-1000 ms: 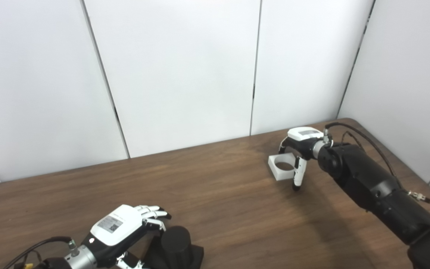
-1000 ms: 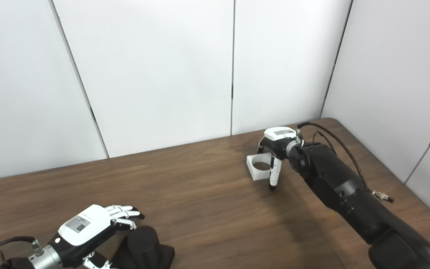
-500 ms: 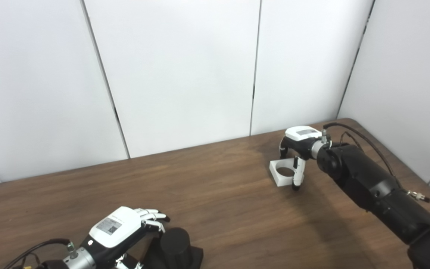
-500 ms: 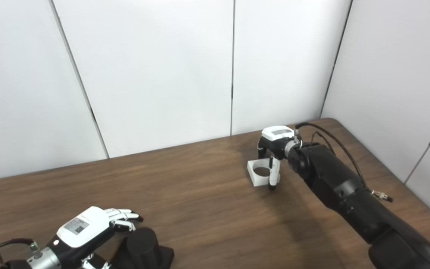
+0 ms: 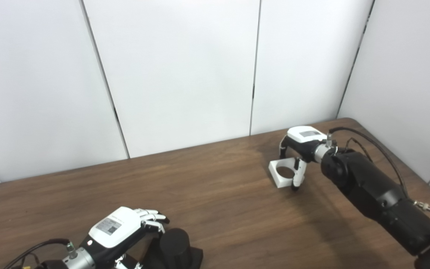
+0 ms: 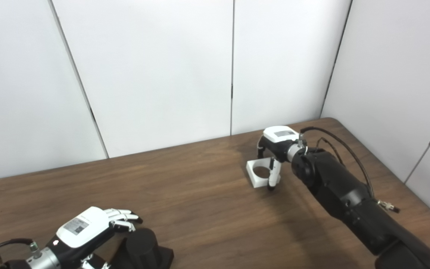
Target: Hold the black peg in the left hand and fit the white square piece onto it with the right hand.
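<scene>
**At both ends of the surface: our hands sit at their parts, nothing lifted**

On the far right of the brown wooden surface [image 5: 215, 194], our right hand [image 5: 298, 147] is arched over the white square piece [image 5: 283, 173]. Fingers curl down behind the piece's far edge, and the thumb [image 5: 297, 178] drops along its near right side, tip at or near the wood. The hand brackets the piece front and back. We can't tell from either eye view whether the fingers actually press on it, so grip is unconfirmed. The piece lies flat on the surface, its round hole facing up, wood visible through the hole.

At the near left edge, our left hand [image 6: 88, 231] is palm-down just beside the black peg [image 6: 140, 244]. Its white fingers [image 6: 123, 220] are curled and partly closed, with the tips reaching toward the top of the peg on its left side. The thumb is mostly cut off by the bottom of the frame. Contact with the peg isn't clear, so we can't call this one closed on it either.

The peg is upright: a black cylinder on a square black base, with the base flat on the wood and partly clipped by the bottom edge.

Peg and white piece are well apart, at opposite ends of the surface. White wall panels [image 5: 181, 74] stand behind the far edge and the right side.
</scene>
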`<act>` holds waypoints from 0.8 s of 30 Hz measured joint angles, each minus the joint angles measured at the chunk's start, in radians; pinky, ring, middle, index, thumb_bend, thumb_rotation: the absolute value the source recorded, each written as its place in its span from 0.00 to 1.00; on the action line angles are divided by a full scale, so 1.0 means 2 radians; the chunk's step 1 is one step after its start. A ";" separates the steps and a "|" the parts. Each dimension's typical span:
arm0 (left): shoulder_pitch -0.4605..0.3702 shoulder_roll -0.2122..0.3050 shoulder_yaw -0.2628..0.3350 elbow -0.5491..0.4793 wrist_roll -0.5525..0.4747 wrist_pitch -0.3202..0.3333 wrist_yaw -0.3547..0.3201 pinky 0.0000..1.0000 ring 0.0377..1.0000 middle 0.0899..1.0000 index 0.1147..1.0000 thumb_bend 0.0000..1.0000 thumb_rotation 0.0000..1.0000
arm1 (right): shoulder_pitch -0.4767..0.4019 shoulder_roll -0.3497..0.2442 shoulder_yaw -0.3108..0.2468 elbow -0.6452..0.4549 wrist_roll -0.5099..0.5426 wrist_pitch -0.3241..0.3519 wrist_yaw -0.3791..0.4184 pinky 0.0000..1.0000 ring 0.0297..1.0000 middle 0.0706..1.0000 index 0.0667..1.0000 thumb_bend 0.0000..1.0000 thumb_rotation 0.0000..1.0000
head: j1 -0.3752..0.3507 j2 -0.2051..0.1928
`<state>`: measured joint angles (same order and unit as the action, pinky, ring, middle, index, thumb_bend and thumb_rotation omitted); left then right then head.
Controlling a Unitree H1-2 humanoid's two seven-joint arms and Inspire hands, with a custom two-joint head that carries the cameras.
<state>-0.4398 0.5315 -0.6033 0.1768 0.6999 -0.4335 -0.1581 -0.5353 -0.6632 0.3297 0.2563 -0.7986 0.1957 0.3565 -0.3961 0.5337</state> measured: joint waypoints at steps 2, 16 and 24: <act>0.000 0.000 0.000 -0.002 0.000 0.002 -0.001 0.81 0.85 0.82 0.42 0.52 0.06 | 0.002 0.001 0.004 -0.012 -0.001 -0.013 -0.002 0.85 0.85 0.77 0.44 0.52 0.13 | 0.015 0.005; -0.014 -0.022 -0.005 0.010 0.007 0.018 -0.009 0.86 0.89 0.86 0.42 0.52 0.07 | 0.007 -0.014 -0.010 -0.113 0.002 -0.088 -0.004 0.82 0.82 0.74 0.44 0.52 0.13 | 0.152 0.043; -0.018 -0.035 -0.005 0.018 0.015 0.022 -0.007 0.87 0.90 0.87 0.42 0.52 0.08 | 0.016 -0.023 -0.035 -0.134 0.037 -0.125 0.003 0.77 0.80 0.74 0.44 0.52 0.13 | 0.196 0.067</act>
<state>-0.4759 0.4614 -0.6138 0.2120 0.7301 -0.3899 -0.1729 -0.5035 -0.7100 0.2588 -0.0123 -0.7249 -0.0549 0.3634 -0.0031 0.6672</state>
